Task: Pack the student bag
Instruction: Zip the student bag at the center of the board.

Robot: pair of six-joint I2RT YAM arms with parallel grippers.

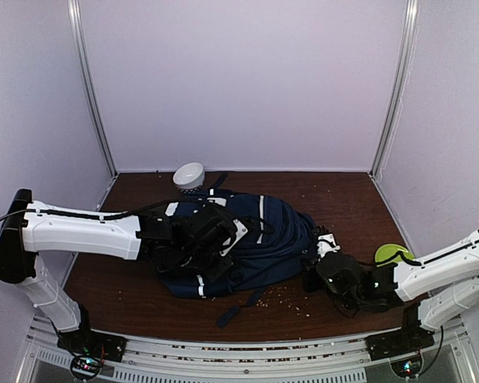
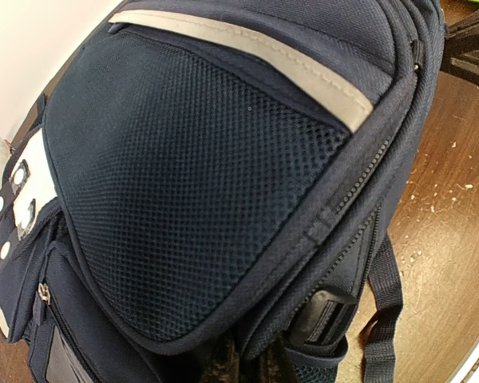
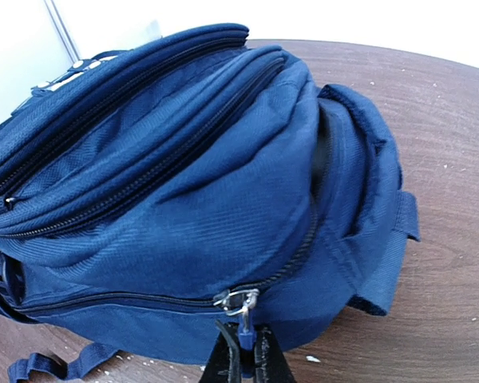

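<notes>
Navy bag (image 1: 263, 227) lying flat mid-desk (image 1: 343, 195), white bowl (image 1: 189, 175) just behind it. R pincer (image 3: 241, 351) at the bag's right end, clamped tight on a zip pull (image 3: 238, 302). L pincer (image 1: 198, 243) over the bag's left part, by the mesh pocket (image 2: 199, 183). It's closed, can't tell if it's got fabric.

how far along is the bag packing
Early, by the look of it. Done: nothing visibly packed; white bowl and green object lie outside the student bag. In hand: right gripper is shut on a zip pull, left gripper shut over the bag. Left, likely: opening, loading, zipping up.
</notes>
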